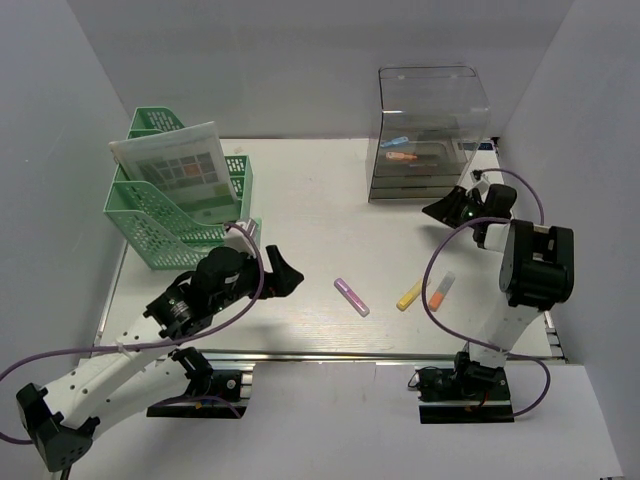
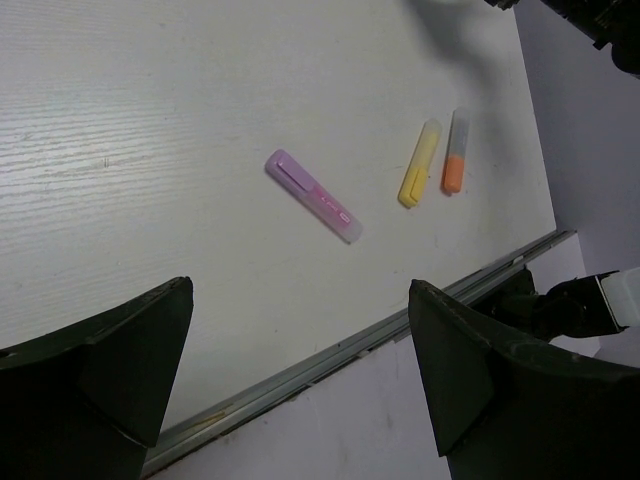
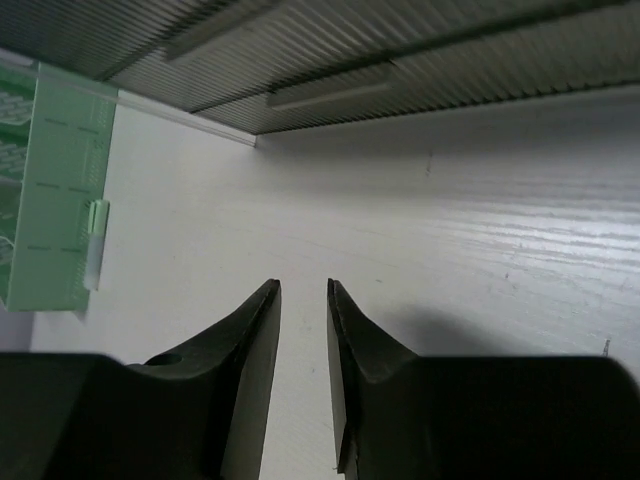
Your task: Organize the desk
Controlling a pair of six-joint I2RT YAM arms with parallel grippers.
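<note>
Because the desk (image 1: 300,200) is a stiff, heavy white top that does not move, with its long side along the metal rail (image 1: 330,353), the things to take are, I judge, the three markers lying near that rail. They look light, hard and a little slippery, so the best hold is across the middle of the barrel. The purple marker (image 2: 312,195) lies slanted from far-left to near-right in the top view; the yellow marker (image 2: 419,164) and the orange marker (image 2: 456,152) lie just beside each other, slanted the other way. The left gripper (image 2: 300,380) is spread wide and empty near the purple marker; the right gripper (image 3: 303,300), near the clear drawer box (image 1: 430,130), has its jaws almost together, with nothing between them
</note>
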